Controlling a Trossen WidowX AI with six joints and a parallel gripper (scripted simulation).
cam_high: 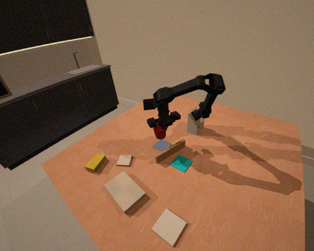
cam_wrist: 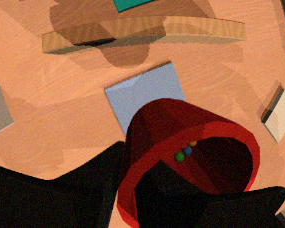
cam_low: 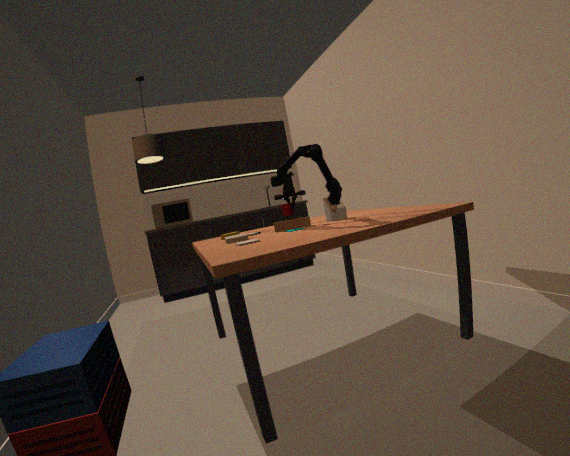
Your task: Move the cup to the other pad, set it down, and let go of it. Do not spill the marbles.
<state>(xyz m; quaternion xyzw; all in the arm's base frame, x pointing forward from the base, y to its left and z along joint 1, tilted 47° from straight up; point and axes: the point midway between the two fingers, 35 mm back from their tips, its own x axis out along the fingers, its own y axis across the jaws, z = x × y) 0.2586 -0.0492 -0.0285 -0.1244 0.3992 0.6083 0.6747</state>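
Note:
My gripper [cam_high: 164,127] [cam_low: 292,203] [cam_wrist: 129,148] is shut on the wall of the red cup [cam_high: 160,133] [cam_low: 286,210] [cam_wrist: 157,120], one finger inside it and one outside. The cup is in the air above the blue-grey pad [cam_high: 161,145] [cam_wrist: 140,91]. In the wrist view a green marble [cam_wrist: 179,157], a blue marble [cam_wrist: 187,150] and an orange marble [cam_wrist: 193,143] show inside; a finger hides part of the interior. The teal pad [cam_high: 181,163] [cam_low: 296,230] [cam_wrist: 132,4] lies beyond the low wooden wall [cam_high: 169,151] [cam_low: 292,225] [cam_wrist: 205,29], with nothing on it.
The low wall stands between the pads. A yellow block [cam_high: 95,162], a small pale tile [cam_high: 124,160] [cam_wrist: 281,119], a large pale slab [cam_high: 125,190] and another pale tile [cam_high: 169,226] lie on the table. A grey-white block [cam_high: 194,127] [cam_low: 335,212] stands by the arm's base.

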